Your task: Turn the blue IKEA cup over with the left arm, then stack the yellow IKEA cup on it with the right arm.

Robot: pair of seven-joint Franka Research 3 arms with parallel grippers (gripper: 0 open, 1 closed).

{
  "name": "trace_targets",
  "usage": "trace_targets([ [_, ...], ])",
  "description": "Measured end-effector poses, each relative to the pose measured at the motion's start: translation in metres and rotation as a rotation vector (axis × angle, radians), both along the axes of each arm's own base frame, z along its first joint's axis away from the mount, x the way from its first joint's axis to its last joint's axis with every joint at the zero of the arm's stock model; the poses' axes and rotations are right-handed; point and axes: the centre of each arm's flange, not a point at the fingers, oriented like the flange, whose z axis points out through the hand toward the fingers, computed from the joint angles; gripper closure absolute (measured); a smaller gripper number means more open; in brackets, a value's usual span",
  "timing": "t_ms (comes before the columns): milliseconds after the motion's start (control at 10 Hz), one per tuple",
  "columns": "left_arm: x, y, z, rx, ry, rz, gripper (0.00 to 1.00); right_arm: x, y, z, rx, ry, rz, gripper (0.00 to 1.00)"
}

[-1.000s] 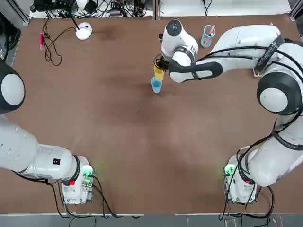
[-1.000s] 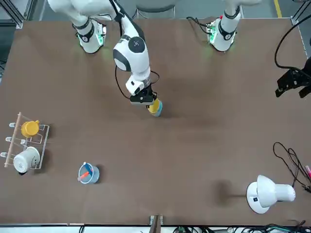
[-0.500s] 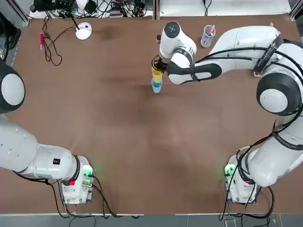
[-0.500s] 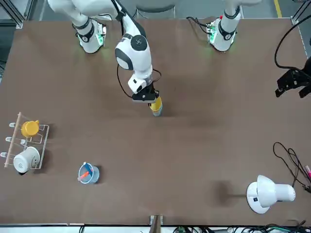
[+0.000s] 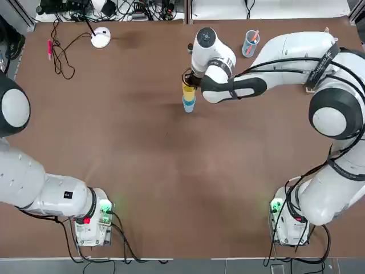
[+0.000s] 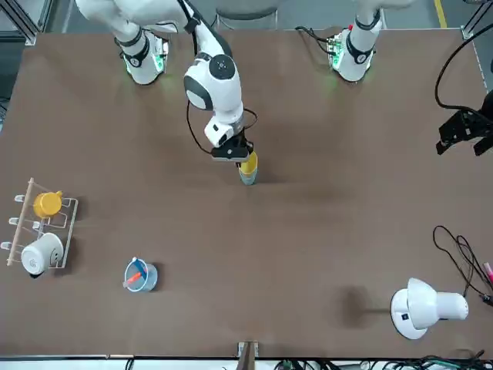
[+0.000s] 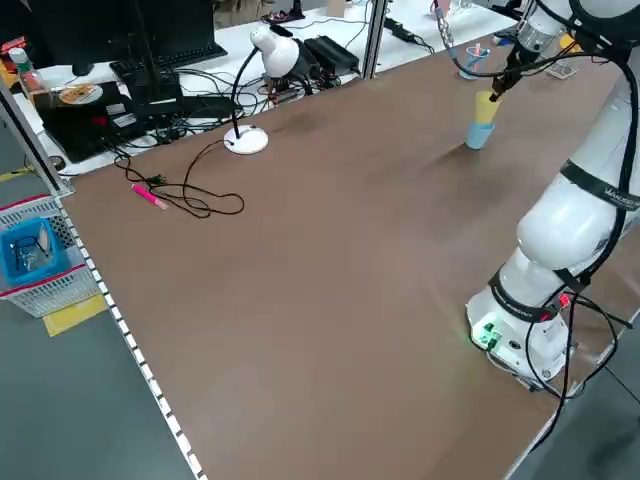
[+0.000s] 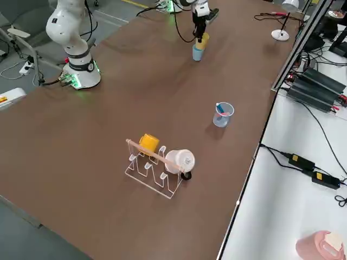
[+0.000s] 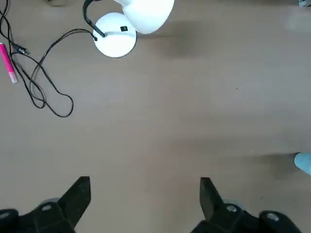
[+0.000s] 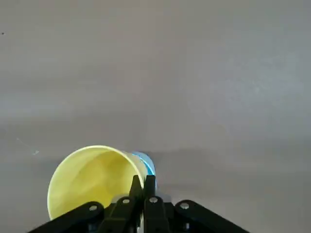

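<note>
The right gripper (image 10: pixel 144 187) has its fingers pinched together on the rim of the yellow IKEA cup (image 5: pixel 189 87) — one finger inside the mouth, one outside, as the right wrist view shows; the yellow cup sits mouth-up directly above the blue IKEA cup (image 5: pixel 189 104), which stands on the brown table (image 5: pixel 171 171) toward its far middle; whether the two cups touch cannot be told. The left gripper (image 9: pixel 143 194) hangs well apart from both cups — its fingers spread wide, holding nothing; beyond it lie a white desk lamp (image 9: pixel 127 26) and a pink pen (image 9: pixel 8 63).
</note>
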Motion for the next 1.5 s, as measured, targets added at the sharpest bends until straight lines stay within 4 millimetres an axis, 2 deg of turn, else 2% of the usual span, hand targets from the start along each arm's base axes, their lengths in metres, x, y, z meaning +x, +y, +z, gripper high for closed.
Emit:
trace_targets([
  [400, 0.000, 0.000, 0.000, 0.000, 0.001, 0.004, 0.01, 0.001, -0.002, -0.005, -0.015, -0.005, 0.004, 0.96],
  [900, 0.000, 0.001, 0.000, -0.001, 0.001, 0.008, 0.01, 0.004, -0.006, -0.021, -0.037, -0.001, -0.004, 0.93],
  [1500, 0.003, 0.002, -0.006, -0.020, 0.011, 0.019, 0.01, 0.008, -0.006, -0.017, -0.024, -0.008, -0.061, 0.07],
])
